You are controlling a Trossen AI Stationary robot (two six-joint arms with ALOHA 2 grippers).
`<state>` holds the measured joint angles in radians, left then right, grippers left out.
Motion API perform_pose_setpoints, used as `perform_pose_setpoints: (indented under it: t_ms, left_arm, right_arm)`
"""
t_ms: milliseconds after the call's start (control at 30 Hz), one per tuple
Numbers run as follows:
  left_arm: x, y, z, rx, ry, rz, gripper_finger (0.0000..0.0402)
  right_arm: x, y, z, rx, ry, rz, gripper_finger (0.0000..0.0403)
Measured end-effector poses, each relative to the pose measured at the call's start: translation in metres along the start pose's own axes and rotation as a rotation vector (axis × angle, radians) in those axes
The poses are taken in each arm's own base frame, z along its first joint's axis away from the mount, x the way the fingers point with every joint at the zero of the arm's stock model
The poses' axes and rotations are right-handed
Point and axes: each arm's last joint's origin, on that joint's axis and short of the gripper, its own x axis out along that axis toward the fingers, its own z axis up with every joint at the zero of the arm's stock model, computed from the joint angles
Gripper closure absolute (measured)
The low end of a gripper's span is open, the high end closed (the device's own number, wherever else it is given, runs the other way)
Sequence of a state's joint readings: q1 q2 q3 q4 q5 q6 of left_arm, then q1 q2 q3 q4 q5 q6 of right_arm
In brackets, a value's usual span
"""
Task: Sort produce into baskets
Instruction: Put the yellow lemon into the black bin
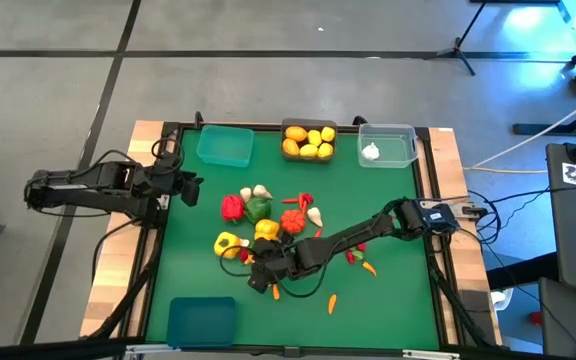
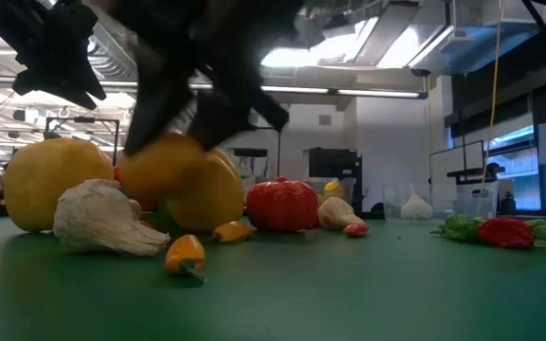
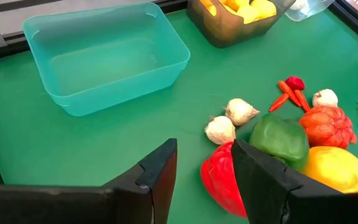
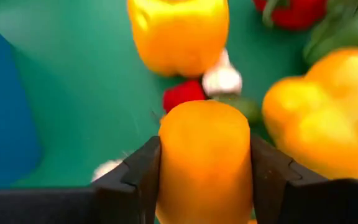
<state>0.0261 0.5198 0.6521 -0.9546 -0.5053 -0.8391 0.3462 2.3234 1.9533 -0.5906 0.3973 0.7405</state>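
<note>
The right gripper (image 4: 205,171) pinches an orange pepper (image 4: 205,163) low in the centre of the overhead frame, beside a yellow pepper (image 1: 227,242). The produce pile (image 1: 268,222) spreads above it. At left, the left gripper (image 3: 204,177) waits partly open near the teal basket (image 1: 225,146).

The right gripper (image 1: 260,278) sits low among the produce, with a yellow pepper (image 1: 227,243) just beside it and the blue bin (image 1: 200,320) nearby. The left gripper (image 1: 190,187) hangs near the teal bin (image 1: 225,146), well apart from the right one.
</note>
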Motion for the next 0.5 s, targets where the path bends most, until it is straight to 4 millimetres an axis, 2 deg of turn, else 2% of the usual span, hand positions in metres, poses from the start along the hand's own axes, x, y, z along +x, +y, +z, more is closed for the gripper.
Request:
perform_pose_setpoints:
  t_ms: [133,300,400,500]
  left_arm:
    - [0.000,0.000,0.000,0.000,0.000,0.000,0.0251]
    - [0.000,0.000,0.000,0.000,0.000,0.000,0.0251]
    - [0.000,0.000,0.000,0.001,0.000,0.000,0.0251]
    - [0.000,0.000,0.000,0.003,0.003,0.003,0.0251]
  right_arm:
    - [-0.024,0.008,0.026,-0.039,-0.039,0.014,0.0235]
    - [-0.058,0.005,0.064,-0.139,-0.072,0.007,0.0233]
    - [-0.075,-0.010,0.090,-0.191,-0.095,-0.020,0.0232]
    - [-0.082,-0.038,0.108,-0.206,-0.088,-0.056,0.0232]
